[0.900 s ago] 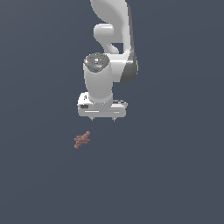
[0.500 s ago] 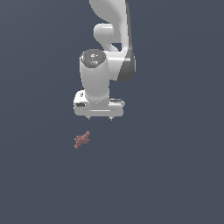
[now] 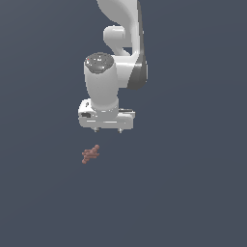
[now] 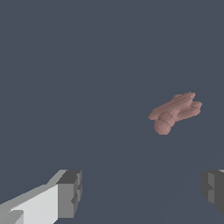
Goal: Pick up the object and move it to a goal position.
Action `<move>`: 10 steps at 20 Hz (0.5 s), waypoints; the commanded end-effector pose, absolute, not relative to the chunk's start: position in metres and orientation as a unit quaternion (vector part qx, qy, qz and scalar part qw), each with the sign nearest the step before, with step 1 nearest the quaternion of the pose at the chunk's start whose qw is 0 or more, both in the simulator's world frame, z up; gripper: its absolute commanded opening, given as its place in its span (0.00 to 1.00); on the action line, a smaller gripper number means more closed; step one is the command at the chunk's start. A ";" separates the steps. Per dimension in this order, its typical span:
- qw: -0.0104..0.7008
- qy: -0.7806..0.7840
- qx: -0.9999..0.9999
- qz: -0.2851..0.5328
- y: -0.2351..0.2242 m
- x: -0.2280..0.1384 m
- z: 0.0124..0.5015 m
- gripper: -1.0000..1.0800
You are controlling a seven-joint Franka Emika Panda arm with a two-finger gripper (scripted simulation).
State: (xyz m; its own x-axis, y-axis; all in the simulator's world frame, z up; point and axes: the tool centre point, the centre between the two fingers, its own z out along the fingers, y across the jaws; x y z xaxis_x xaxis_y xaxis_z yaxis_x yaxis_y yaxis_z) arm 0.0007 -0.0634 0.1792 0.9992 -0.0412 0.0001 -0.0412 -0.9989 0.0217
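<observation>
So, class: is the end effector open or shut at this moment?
Open. In the wrist view the end effector has its fingertips wide apart with nothing between them; the reddish-brown object lies beyond, ungrasped.

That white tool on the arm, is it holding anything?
Nothing. The tool is open and empty; the reddish-brown piece lies apart from it, untouched.
</observation>
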 end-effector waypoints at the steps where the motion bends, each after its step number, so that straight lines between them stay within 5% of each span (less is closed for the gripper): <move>1: 0.010 -0.035 0.999 0.000 -0.066 0.002 0.177 0.96; 10: 0.005 -0.132 0.991 -0.001 -0.086 0.013 0.165 0.96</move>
